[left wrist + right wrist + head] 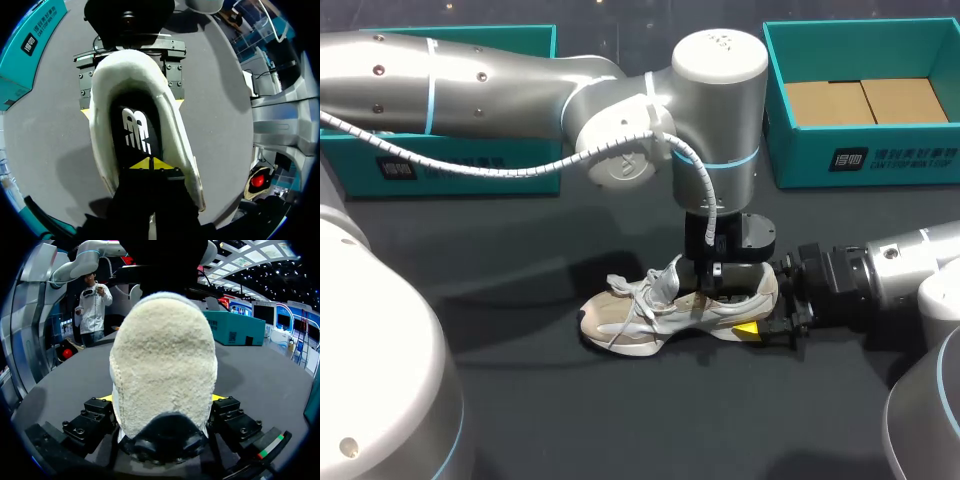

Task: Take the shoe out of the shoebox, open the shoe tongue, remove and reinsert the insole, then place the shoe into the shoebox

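Well off behind the L arm sits the left teal box (510, 42), partly hidden by it. L pincer (712, 285) hangs straight down w/ its tips inside the mouth of the shoe (650, 318). L wrist view shows the two yellow tips pressed together, only a thin seam between, above the black insole (135, 130). Can't tell whether any insole edge is caught in that seam. The shoe stands on its sole on the tabletop (620, 420), directly under the L pincer. Its long axis runs from the toe, pointing away from the R pincer (765, 305), back to the heel held at it. The insole's heel section stretches ahead of the L tips toward the R pincer, so the pull prob. needs to go up and back along that axis. L arm is the nearer one for it. R pincer lies low and level, pinching the heel from both sides, one yellow tip per flank, prob. as an anchor. Well beyond it is the right teal box (800, 150), open, brown card on its floor. Head view gives the axis + loose laces but hides the L tips. Only L wrist view shows the insole. R wrist view shows just the fuzzy heel back between its fingers.
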